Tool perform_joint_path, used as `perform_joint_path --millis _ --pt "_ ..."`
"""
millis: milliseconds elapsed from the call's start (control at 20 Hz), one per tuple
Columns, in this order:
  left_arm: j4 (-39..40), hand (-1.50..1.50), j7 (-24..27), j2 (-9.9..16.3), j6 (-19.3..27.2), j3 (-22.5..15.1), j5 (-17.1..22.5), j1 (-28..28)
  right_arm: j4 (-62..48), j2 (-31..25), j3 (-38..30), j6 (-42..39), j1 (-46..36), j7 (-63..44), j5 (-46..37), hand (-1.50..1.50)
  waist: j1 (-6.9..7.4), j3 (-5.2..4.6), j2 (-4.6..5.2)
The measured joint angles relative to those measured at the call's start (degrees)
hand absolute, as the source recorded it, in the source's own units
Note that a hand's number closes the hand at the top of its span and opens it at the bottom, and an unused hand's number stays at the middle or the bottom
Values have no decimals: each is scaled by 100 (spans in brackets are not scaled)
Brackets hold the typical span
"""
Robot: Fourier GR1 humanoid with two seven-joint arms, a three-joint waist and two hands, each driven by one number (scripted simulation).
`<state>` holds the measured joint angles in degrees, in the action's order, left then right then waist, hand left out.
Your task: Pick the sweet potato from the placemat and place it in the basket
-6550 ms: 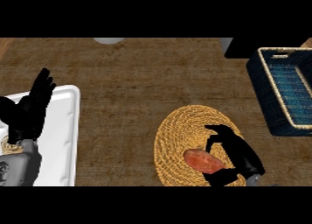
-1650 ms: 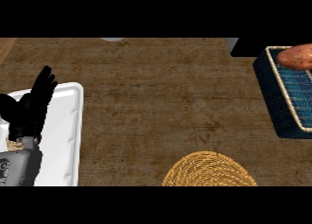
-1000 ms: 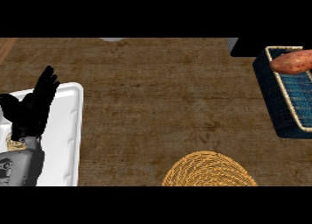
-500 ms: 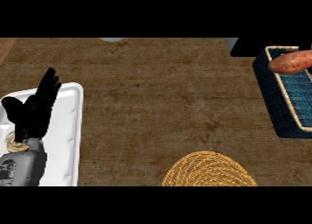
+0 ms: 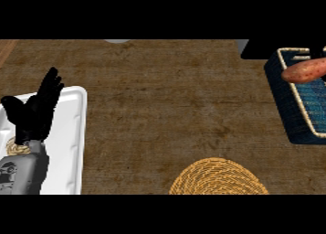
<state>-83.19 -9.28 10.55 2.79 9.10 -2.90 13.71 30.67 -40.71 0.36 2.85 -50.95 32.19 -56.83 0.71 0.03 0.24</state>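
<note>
Sweet potato (image 5: 308,70) up near the right edge, orange and long, tilted a little, over the far end of the basket (image 5: 293,123). Hard to tell whether resting on the rim or up in the air above it. Basket dark blue outside with a pale woven rim and a blue floor, sitting along the right side of the brown counter (image 5: 172,105). Right hand mostly past the edge by the sweet potato, with only bits of its black fingers showing around it. Round yellow placemat (image 5: 218,177) low down in the middle, cut off by the bottom edge, well apart from the basket, with nothing on it. Left hand (image 5: 34,109) over on the left, black, fingers straight and pointing up, thumb out to the side, holding nothing, just resting above the white tray (image 5: 72,137). Grey forearm (image 5: 18,172) coming up from the bottom under it. Small woven tan thing (image 5: 15,147) peeking out on the tray beside the wrist, mostly hidden. Dark block (image 5: 260,48) at the top right behind the basket, and a little pale shape (image 5: 117,41) at the top edge.
</note>
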Motion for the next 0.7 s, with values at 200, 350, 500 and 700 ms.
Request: perform_joint_path --millis 200,350,500,700 --pt "13 0 100 21 -58 11 13 -80 -383 52 -53 111 -77 102 -135 150 22 0 4" --pt "-174 0 -54 35 -40 11 18 -132 -415 48 -68 -86 -94 89 -180 150 12 0 -5" --pt "-228 0 -67 25 -48 30 49 -182 -596 88 -71 -215 -173 -106 -278 150 20 -2 -3" --pt "-238 0 -48 6 -70 5 52 -196 -910 47 -75 -254 -258 -356 -443 150 33 -1 4"
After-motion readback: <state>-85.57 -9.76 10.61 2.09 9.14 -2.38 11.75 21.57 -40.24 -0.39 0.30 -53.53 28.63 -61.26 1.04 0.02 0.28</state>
